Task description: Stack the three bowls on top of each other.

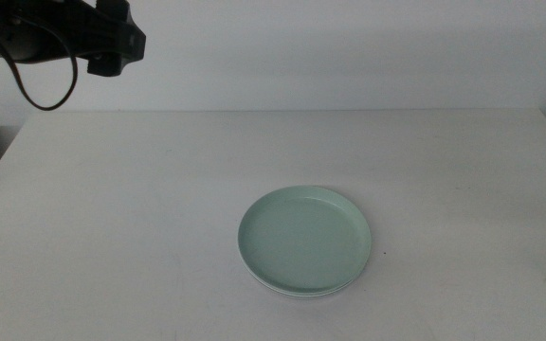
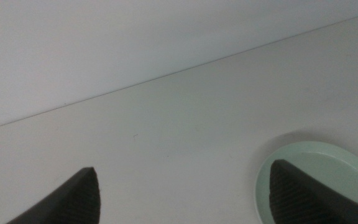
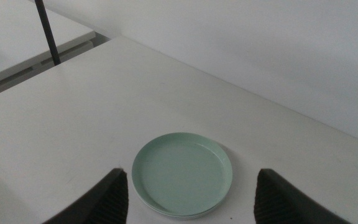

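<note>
Mint green shallow round dish [image 1: 304,240] on white table [image 1: 112,208], a bit right of centre & toward near edge, sitting on top of a stack; thin pale rim of a lower dish [image 1: 297,290] peeking out beneath at front. Can't tell whether a third lies under. Left gripper [image 2: 185,199] up high at far left, well apart from stack, jaws spread wide, nothing between. Right gripper [image 3: 191,199] raised above stack, jaws part open, empty.

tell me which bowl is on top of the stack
The mint green bowl; only a pale rim of another dish shows beneath it.
</note>
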`<state>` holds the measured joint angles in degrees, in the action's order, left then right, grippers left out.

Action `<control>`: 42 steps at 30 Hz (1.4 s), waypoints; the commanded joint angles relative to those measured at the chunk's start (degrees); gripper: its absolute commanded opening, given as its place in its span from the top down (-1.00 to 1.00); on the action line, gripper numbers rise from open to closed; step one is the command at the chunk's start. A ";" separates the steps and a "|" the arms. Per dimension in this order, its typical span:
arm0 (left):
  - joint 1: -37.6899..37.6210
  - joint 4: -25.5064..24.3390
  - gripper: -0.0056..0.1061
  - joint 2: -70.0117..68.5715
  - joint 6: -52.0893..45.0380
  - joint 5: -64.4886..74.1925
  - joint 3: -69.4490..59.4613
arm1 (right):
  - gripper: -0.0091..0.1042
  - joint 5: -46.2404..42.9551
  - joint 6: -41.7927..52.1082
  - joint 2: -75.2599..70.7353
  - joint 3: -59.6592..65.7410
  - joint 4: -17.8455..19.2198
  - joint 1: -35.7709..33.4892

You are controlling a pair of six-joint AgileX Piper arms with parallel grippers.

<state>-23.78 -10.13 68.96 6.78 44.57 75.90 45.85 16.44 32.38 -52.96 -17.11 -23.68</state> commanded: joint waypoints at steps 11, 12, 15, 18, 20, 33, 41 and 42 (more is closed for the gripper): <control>0.00 -1.91 -0.71 -2.72 0.86 -4.94 -0.12 | -0.11 -20.87 0.72 0.32 6.86 12.77 1.54; 0.00 -1.91 -0.71 -4.25 0.86 -6.20 -1.16 | -0.11 -20.88 0.72 0.32 8.14 12.07 2.26; 0.00 -2.77 -0.71 -9.27 0.86 -10.85 -6.07 | -0.11 -21.16 0.72 0.32 12.21 9.49 5.73; 0.00 -3.04 -0.71 -15.51 0.86 -16.68 -12.67 | -0.11 -24.82 0.72 0.06 16.45 8.11 10.50; 0.00 -3.04 -0.71 -19.50 0.86 -20.09 -17.64 | -0.11 -26.84 0.72 -0.67 19.38 7.94 13.27; 17.73 3.19 -0.71 -46.95 0.86 -27.51 -48.72 | -0.11 -32.76 0.72 -13.62 37.05 11.33 16.60; 20.57 9.25 -0.71 -62.91 0.86 -31.06 -63.39 | -0.11 -34.45 0.72 -25.68 48.84 10.20 16.60; 20.57 9.25 -0.71 -64.64 0.86 -31.20 -65.24 | -0.11 -34.45 0.72 -27.01 50.27 10.20 16.62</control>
<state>-3.19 -1.68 5.92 6.78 18.42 11.27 16.21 16.44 6.46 -2.82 -6.89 -7.51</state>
